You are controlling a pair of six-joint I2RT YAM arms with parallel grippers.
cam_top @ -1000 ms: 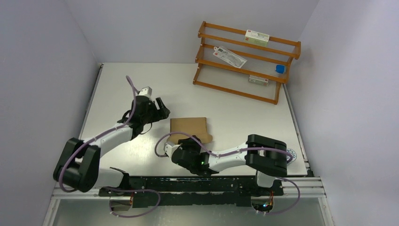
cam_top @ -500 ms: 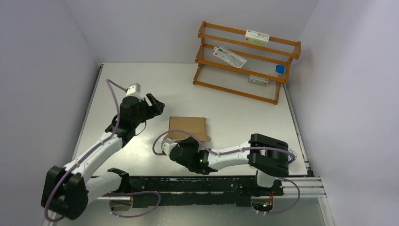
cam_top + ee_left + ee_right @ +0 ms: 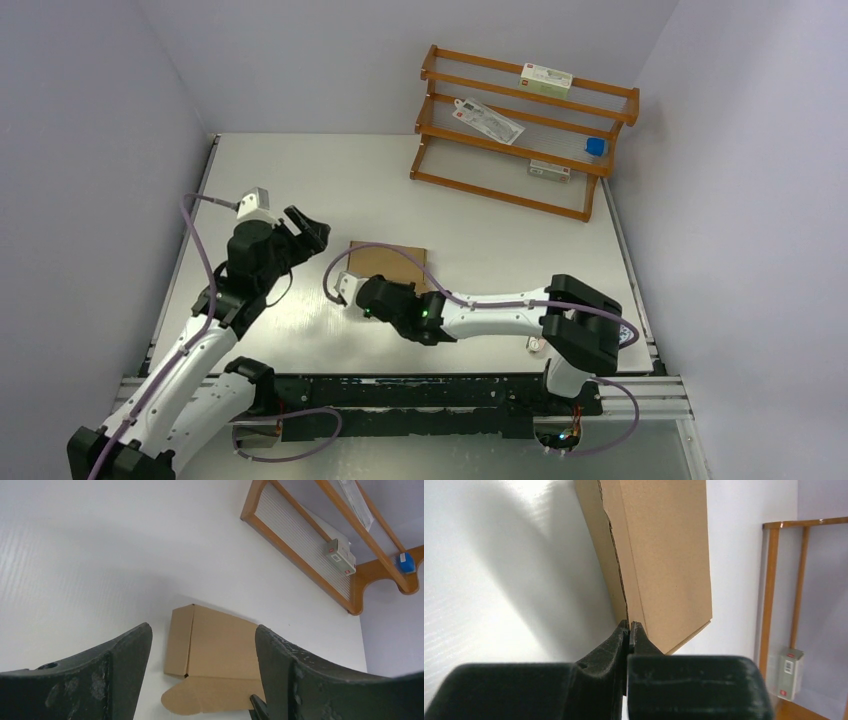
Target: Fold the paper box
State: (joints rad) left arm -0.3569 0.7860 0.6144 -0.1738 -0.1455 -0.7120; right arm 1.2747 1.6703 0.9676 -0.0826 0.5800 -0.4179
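The paper box (image 3: 392,262) is a brown cardboard box with side walls and a rounded flap, lying mid-table. The left wrist view shows the paper box (image 3: 220,650) ahead, between my spread fingers. My left gripper (image 3: 308,228) hovers open to the left of it, apart from it, with nothing held. My right gripper (image 3: 368,288) is at the box's near-left edge. In the right wrist view its jaws (image 3: 630,625) are pressed together on the edge of the paper box (image 3: 659,555), which tilts up from the table there.
A wooden three-tier rack (image 3: 520,130) stands at the back right with a white-green carton (image 3: 546,78), a packet and a small blue object (image 3: 596,146) on it. The rack (image 3: 300,535) also shows in the left wrist view. White walls close in left, right and back.
My right gripper has closed on the box's edge and shifted the box slightly left and away. My left arm has drawn back to the left, staying open.
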